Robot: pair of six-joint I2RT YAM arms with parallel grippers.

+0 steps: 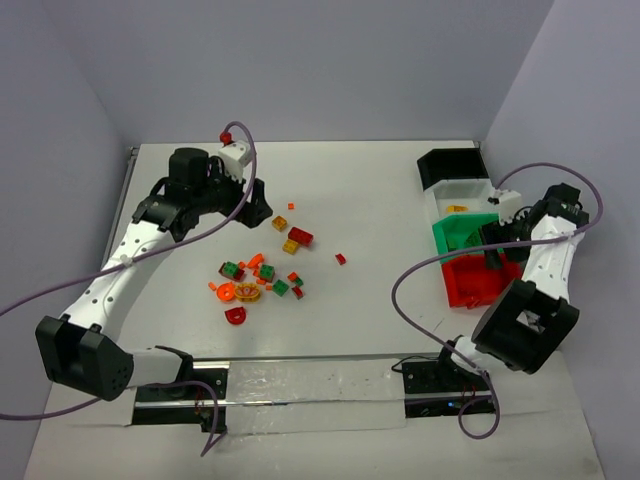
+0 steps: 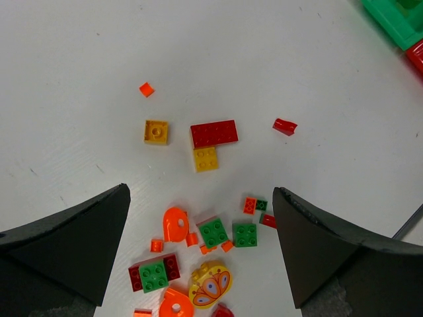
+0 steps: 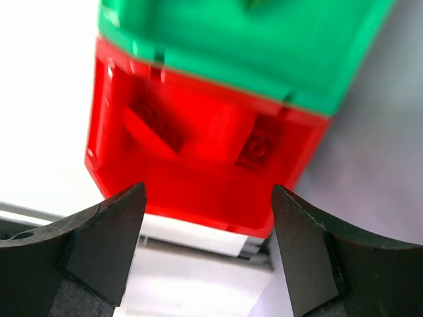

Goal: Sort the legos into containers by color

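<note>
The white counter (image 1: pixel 380 200) sat between plain lilac-grey walls (image 1: pixel 300 60), legos (image 1: pixel 262 275) scattered across it. The left pincer (image 2: pixel 201 191) gaped empty above them; the right pincer (image 3: pixel 208 191) hung released over the red container (image 1: pixel 465 295).

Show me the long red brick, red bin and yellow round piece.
long red brick (image 2: pixel 214 134), left wrist view, its studded top
red bin (image 3: pixel 192 201), right wrist view, its near wall
yellow round piece (image 2: pixel 210 284), left wrist view, its printed face

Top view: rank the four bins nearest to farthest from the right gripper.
1. Red bin, near end of the row, under the right gripper.
2. Green bin, next along.
3. White bin, third along.
4. Black bin, far end.
</note>
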